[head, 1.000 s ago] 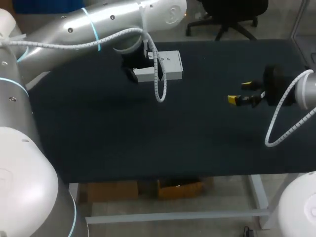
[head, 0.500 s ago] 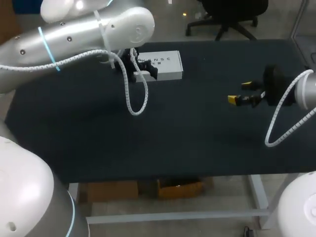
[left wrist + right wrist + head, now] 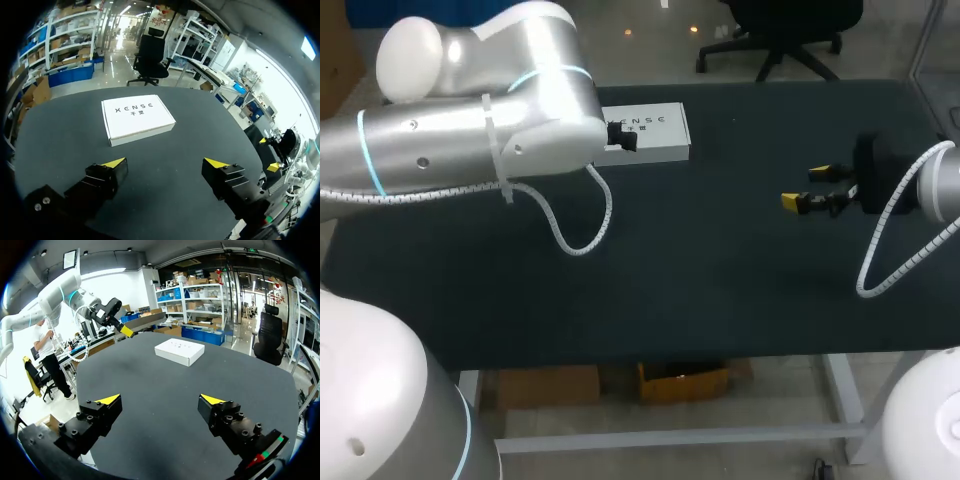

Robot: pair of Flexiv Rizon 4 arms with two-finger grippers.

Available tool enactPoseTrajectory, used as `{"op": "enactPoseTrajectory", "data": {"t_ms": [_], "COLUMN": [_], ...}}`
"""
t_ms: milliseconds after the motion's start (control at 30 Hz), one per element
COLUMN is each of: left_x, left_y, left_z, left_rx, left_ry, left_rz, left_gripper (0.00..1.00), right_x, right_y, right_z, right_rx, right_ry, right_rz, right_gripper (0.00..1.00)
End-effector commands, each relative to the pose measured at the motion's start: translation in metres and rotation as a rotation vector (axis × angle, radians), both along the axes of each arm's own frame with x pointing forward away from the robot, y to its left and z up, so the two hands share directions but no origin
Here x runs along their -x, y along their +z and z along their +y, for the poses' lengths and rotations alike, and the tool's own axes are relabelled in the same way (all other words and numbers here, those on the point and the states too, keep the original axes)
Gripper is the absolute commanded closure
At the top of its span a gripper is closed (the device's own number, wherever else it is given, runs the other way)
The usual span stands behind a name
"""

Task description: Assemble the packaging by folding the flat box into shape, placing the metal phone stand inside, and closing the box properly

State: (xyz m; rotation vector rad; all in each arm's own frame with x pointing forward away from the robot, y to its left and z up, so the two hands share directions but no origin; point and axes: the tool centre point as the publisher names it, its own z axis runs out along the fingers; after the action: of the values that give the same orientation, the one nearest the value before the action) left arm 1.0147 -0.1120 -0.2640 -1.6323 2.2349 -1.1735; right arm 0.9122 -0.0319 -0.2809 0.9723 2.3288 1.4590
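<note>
The dark tabletop [image 3: 700, 290] lies nearest you, spanning the head view. Over its right side, the right arm [image 3: 930, 190] comes in from the edge. The right claw [image 3: 804, 187] hangs above the surface and points toward the middle. Check the right wrist view: the right claw [image 3: 160, 399] stands wide, its yellow fingertips [image 3: 109, 399] are well apart, and only bare tabletop shows between them. It holds nothing.

Further back, the left arm [image 3: 470, 140] crosses in from the left side. In the head view its bulk covers most of the left claw, so refer to the left wrist view. There the left claw [image 3: 165, 162] is spread wide above the tabletop, with nothing between its fingers.

Farthest from you, the white box [image 3: 650, 132] lies flat on the tabletop near the far edge, about midway along it. Its lid is shut and its printed face is up. In the head view its left end sits just beside the left arm's wrist. In the left wrist view the white box [image 3: 137, 118] lies ahead of the left claw, apart from both fingertips. In the right wrist view it [image 3: 179, 351] lies well ahead of the right claw.
</note>
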Motion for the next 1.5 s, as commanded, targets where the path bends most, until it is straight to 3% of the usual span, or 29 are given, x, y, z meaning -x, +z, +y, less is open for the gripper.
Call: {"op": "enactPoseTrajectory", "data": {"t_ms": [33, 533, 567, 633, 767, 800, 867, 1133, 1333, 1400, 1500], "left_x": [0.004, 0.004, 0.000, -0.007, -0.018, -0.020, -0.027, -0.047, -0.052, -0.053, -0.051], "left_y": [-0.003, -0.003, -0.002, 0.003, 0.021, 0.025, 0.031, 0.039, 0.043, 0.045, 0.050], "left_z": [0.000, 0.000, -0.001, 0.000, 0.004, 0.005, 0.006, 0.013, 0.020, 0.022, 0.024], "left_rx": [0.152, 0.152, 0.121, 0.108, 0.031, 0.029, -0.022, -0.175, -0.317, -0.347, -0.336], "left_ry": [0.126, 0.126, 0.145, 0.097, -0.009, -0.042, -0.077, -0.172, -0.211, -0.213, -0.212], "left_rz": [-0.328, -0.328, -0.349, -0.377, -0.501, -0.496, -0.549, -0.555, -0.608, -0.623, -0.612], "left_gripper": [0.00, 0.00, 0.00, 0.00, 0.00, 0.00, 0.00, 0.00, 0.00, 0.00, 0.00], "right_x": [0.000, 0.000, 0.000, 0.000, 0.000, 0.000, 0.000, 0.000, 0.000, 0.000, 0.000], "right_y": [-0.001, -0.001, -0.001, -0.001, -0.001, -0.001, -0.001, -0.001, -0.001, -0.001, -0.001], "right_z": [-0.002, -0.002, -0.002, -0.002, -0.002, -0.002, -0.002, -0.002, -0.002, -0.002, -0.002], "right_rx": [-0.007, -0.007, -0.007, -0.007, -0.007, -0.007, -0.007, -0.007, -0.007, -0.007, -0.007], "right_ry": [0.004, 0.004, 0.004, 0.004, 0.004, 0.004, 0.004, 0.004, 0.004, 0.004, 0.004], "right_rz": [-0.003, -0.003, -0.003, -0.003, -0.003, -0.003, -0.003, -0.003, -0.003, -0.003, -0.003], "right_gripper": [0.00, 0.00, 0.00, 0.00, 0.00, 0.00, 0.00, 0.00, 0.00, 0.00, 0.00]}}
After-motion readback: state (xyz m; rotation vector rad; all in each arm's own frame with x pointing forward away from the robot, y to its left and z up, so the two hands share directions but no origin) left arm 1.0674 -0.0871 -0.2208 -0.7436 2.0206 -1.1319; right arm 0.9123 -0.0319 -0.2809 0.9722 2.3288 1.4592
